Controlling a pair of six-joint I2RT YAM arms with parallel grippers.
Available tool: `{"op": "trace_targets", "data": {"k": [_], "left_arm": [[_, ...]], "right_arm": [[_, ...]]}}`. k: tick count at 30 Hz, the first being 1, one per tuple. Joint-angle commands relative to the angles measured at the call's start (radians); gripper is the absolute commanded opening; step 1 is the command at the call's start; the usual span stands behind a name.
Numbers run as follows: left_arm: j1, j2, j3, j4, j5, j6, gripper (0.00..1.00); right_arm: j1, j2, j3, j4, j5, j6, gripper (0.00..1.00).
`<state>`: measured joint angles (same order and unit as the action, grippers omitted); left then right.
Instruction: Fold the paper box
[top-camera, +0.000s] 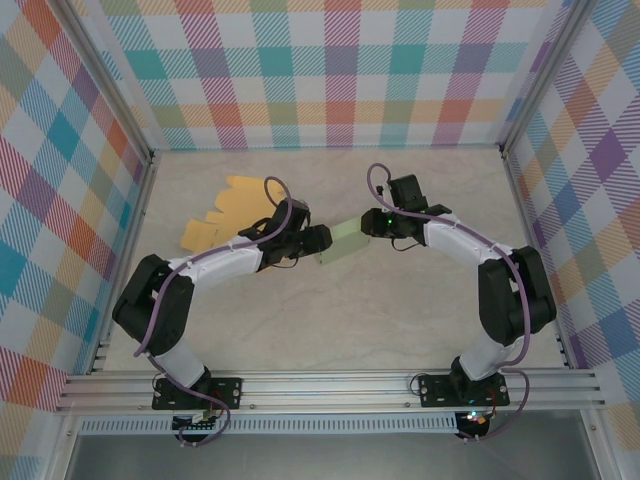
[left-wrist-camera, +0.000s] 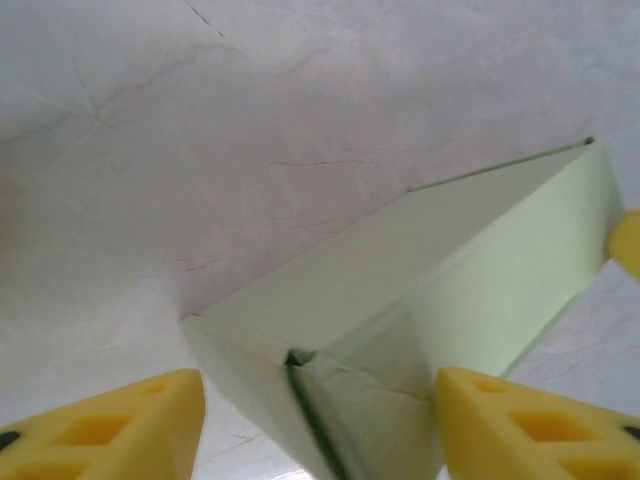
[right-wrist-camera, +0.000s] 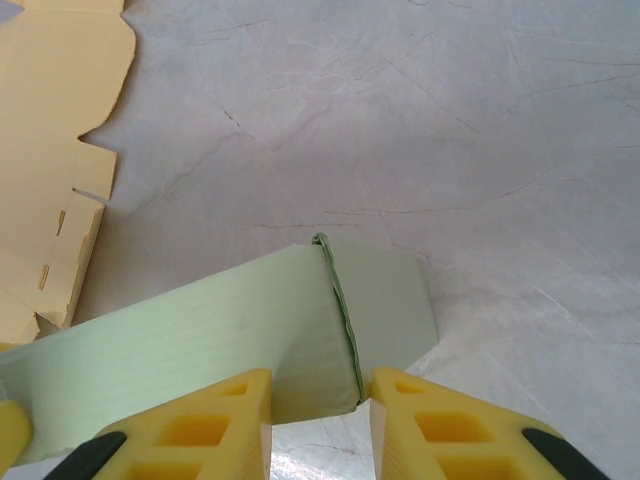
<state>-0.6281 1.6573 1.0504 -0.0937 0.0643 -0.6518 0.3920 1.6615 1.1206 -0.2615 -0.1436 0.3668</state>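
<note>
Green box (top-camera: 344, 240) between both arms (lifted)

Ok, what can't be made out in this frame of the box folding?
- Top external: the pale green paper box has both ends under the wrists, so its flaps can't be read.
- Left wrist: box bottom is cut by the frame edge.
- Right wrist: flat yellow cardboard cutout runs off the left edge.

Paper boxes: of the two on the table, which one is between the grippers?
The pale green box, partly folded into shape, sits between the left gripper and right gripper. The orange box blank lies flat, apart.
</note>
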Motion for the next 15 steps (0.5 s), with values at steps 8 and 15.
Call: {"op": "trace_targets", "data": {"k": [8, 15], "left_arm": [[0.015, -0.014, -0.143, 0.101, 0.079, -0.038, 0.01], [0.009, -0.041, -0.184, 0.174, 0.102, -0.007, 0.01]], "right_arm": [[-0.004, 0.053, -0.035, -0.082, 0.023, 0.015, 0.30], [-0.004, 0.042, -0.042, -0.080, 0.021, 0.024, 0.30]]}}
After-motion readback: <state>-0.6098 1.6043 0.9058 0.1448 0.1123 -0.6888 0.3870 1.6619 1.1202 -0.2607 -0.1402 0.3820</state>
